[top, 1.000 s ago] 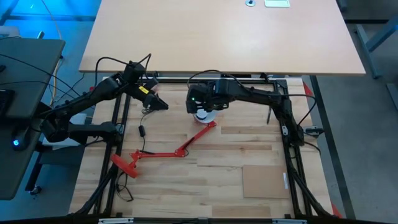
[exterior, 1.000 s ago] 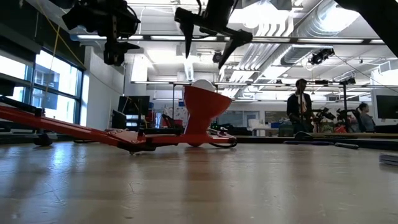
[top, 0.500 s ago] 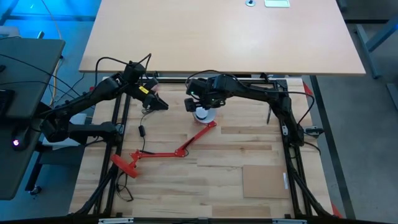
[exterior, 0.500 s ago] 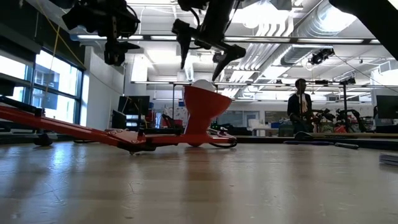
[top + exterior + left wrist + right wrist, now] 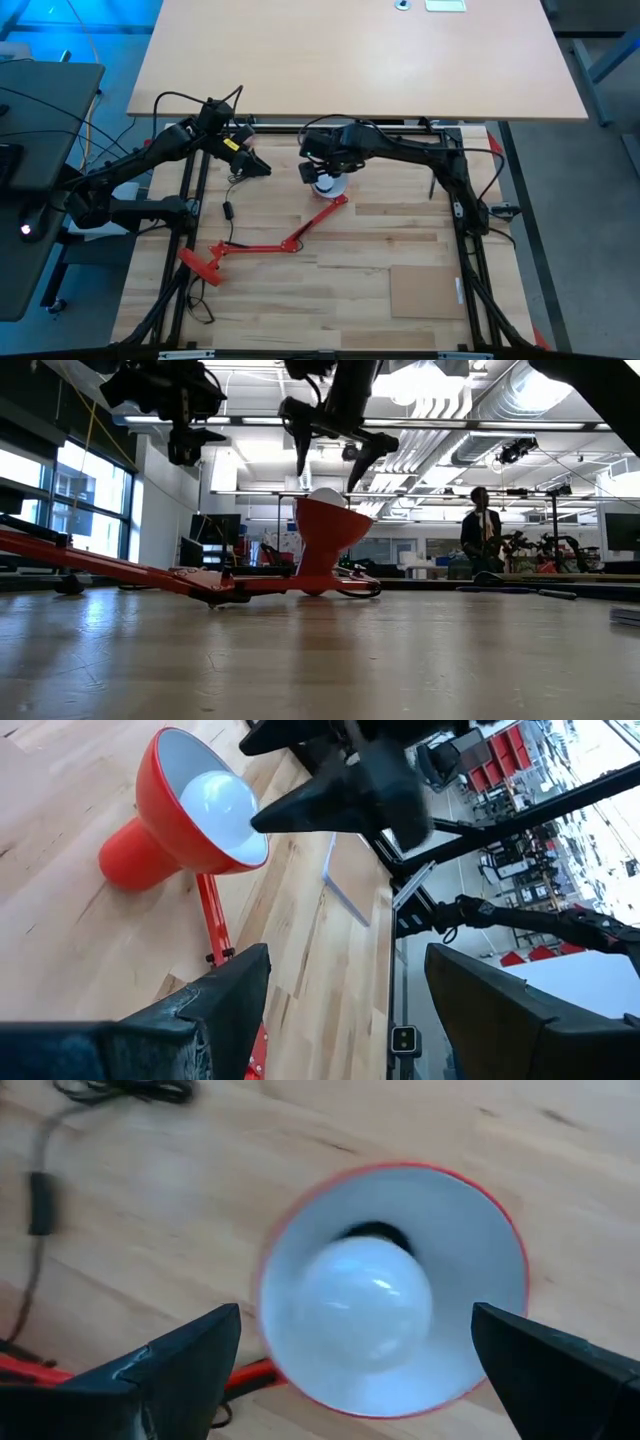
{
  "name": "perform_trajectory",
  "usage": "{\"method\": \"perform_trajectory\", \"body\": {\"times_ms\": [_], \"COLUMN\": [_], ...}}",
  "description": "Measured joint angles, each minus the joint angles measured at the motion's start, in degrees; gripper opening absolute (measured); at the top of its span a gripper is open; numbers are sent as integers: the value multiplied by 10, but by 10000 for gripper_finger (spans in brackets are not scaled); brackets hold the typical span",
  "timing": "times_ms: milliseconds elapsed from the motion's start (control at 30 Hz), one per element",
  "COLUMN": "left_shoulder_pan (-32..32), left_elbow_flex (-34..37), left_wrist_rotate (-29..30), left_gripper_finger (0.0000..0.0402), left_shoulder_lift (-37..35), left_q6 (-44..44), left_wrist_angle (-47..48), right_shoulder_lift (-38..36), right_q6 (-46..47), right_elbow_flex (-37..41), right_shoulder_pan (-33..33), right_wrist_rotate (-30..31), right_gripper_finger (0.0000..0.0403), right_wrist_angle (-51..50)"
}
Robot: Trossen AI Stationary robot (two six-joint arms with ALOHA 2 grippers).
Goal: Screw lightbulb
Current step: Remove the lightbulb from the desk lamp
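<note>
From above, the right gripper [image 5: 318, 168] hangs over the red shade [image 5: 334, 190] at the table's [image 5: 400, 250] far middle; the left gripper [image 5: 255, 166] waits well to its left. At table height, the right gripper's fingers [image 5: 300, 445] stand apart above the bulb [image 5: 326, 496], clear of it. Past the left gripper's spread fingers [image 5: 230, 990], the bulb sits inside the shade. The right wrist view looks down between parted fingers [image 5: 190, 1355] onto the bulb seated in the shade.

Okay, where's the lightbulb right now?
The lightbulb sits inside the red lamp shade, near the table's back middle in the high view, directly under the open right gripper.
</note>
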State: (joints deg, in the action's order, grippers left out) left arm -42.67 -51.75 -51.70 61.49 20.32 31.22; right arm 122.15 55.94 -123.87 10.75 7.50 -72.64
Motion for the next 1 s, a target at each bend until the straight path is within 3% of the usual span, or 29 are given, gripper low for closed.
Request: {"method": "perform_trajectory", "body": {"times_ms": [400, 600, 1000], "left_shoulder_pan": [0, 0, 0], "left_elbow_flex": [0, 0, 0], "left_wrist_rotate": [12, 12, 14], "left_gripper_finger": [261, 261, 261], "left_shoulder_lift": [0, 0, 0], "left_q6": [0, 0, -10], "left_wrist_angle": [-12, -12, -11], "right_shoulder_lift": [42, 53, 50], "right_q6": [25, 57, 57], "right_elbow_flex": [-1, 1, 0], "right_shoulder_pan": [2, 1, -1], "right_wrist_rotate": [-20, 4, -8], "right_gripper_finger": [387, 383, 270], "right_wrist_angle": [-10, -23, -39]}}
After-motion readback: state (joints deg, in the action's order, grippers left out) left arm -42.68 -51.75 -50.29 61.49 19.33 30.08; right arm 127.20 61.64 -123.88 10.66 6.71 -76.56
